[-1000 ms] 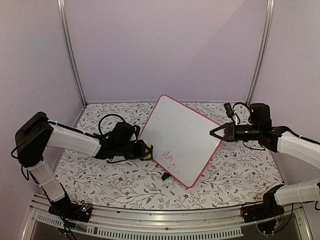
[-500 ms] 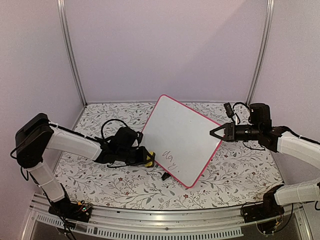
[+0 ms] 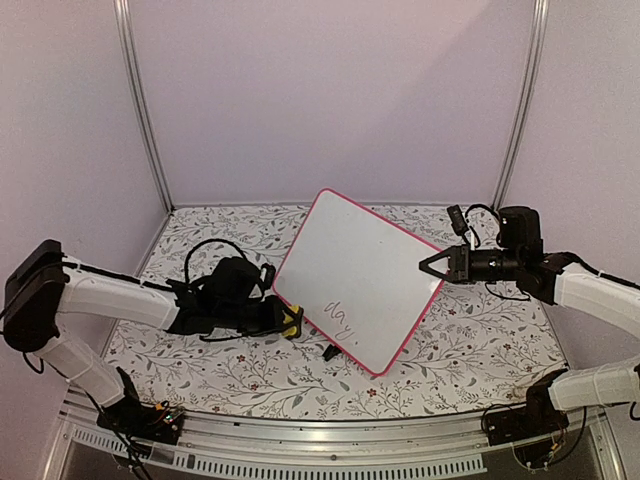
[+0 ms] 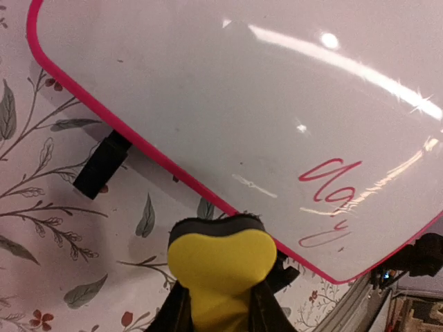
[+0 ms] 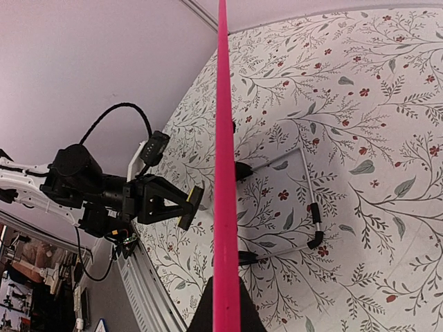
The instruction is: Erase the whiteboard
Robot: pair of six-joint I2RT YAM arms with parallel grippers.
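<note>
- Whiteboard, glossy white with a thin pink-red frame, stands propped at a lean near the middle of the flower-patterned surface. From above, with 12 o'clock at the far wall, it sits turned like a diamond, one corner pointing to 12 o'clock.
- Red handwriting marks the board near its 7 o'clock edge. The rest of the white face shows only glare streaks.
- A small black clip foot sticks out under that same lower edge and rests on the surface.
- The right claw reaches in from 3 o'clock and is clamped on the board's frame near its 3 o'clock corner. In the right wrist view the frame runs edge-on as a straight pink line between the dark fingers.
- The left claw reaches in low from 9 o'clock and is closed around an eraser with a yellow body and a black pad.
- The eraser lies just beside the board's 8 o'clock edge, with its black pad facing the frame. Whether pad and frame touch cannot be told.
</note>
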